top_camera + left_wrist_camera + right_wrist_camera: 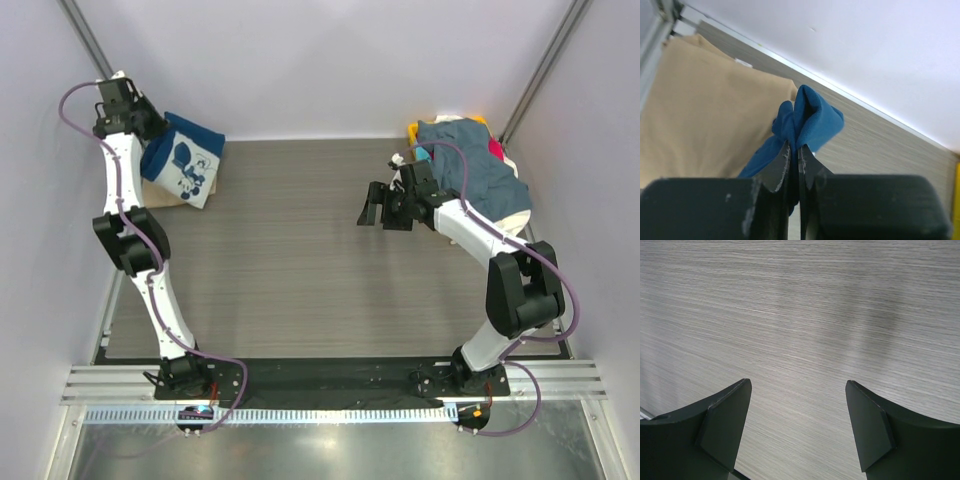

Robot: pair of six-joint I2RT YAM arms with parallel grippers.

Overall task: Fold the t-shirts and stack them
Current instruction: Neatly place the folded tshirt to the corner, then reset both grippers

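Grey wood-grain table [300,250] with plain white walls around it, nothing fancy. The navy tee [185,160] with the white cartoon print hangs folded in the upper left of the top view, held above a tan tee [705,110] that pokes out underneath it. So that corner looks like the stack getting built. The left gripper [794,146] is right there with its jaws squeezed nearly together on a bunched-up ridge of the blue fabric, which you can see puffing up above the tips in the left wrist view. The rest are heaped at the upper right of the top view: a slate-blue tee [480,170] is draped over the top, with bits of yellow [415,130], red [495,150] and white [512,215] sticking out around it. The right gripper [797,385] hangs over bare table a bit left of that heap, jaws wide apart, holding nothing. On handling, this stuff is light, floppy cotton, so it'll sag and drag wherever it isn't supported, and a pinch in the middle just makes a wad. My guess is you'd want to grab the next one by a shoulder seam or hem corner so it hangs flat. Also, letting go of the navy one too roughly could pull the fold open.
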